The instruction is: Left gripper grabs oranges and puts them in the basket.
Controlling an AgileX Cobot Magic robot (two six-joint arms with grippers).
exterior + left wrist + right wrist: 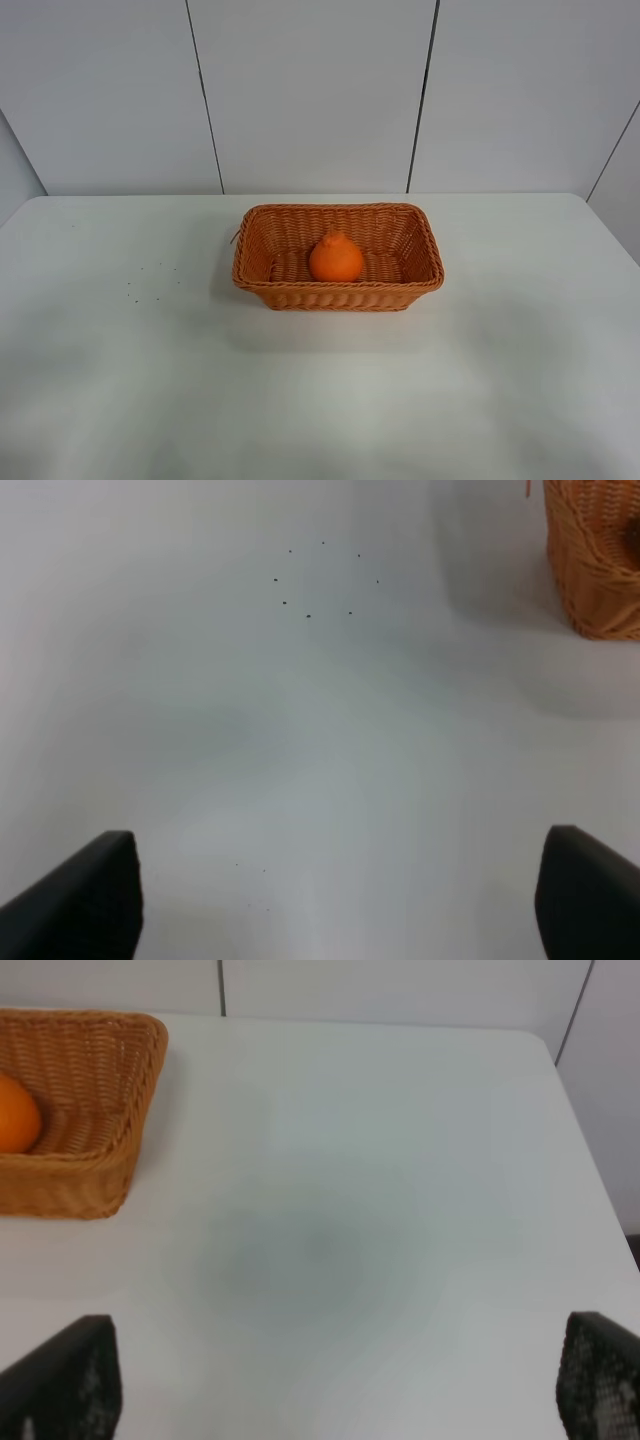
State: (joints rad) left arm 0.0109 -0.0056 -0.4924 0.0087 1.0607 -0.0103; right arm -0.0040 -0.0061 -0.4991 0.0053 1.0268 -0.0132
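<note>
The orange sits inside the wicker basket at the middle of the white table. Neither arm shows in the high view. In the left wrist view my left gripper is open and empty above bare table, its fingertips wide apart, with a corner of the basket far off. In the right wrist view my right gripper is open and empty over the table; the basket and part of the orange show well away from it.
A ring of small dark specks marks the table to the left of the basket. The white table has a rounded far right corner. Grey wall panels stand behind it.
</note>
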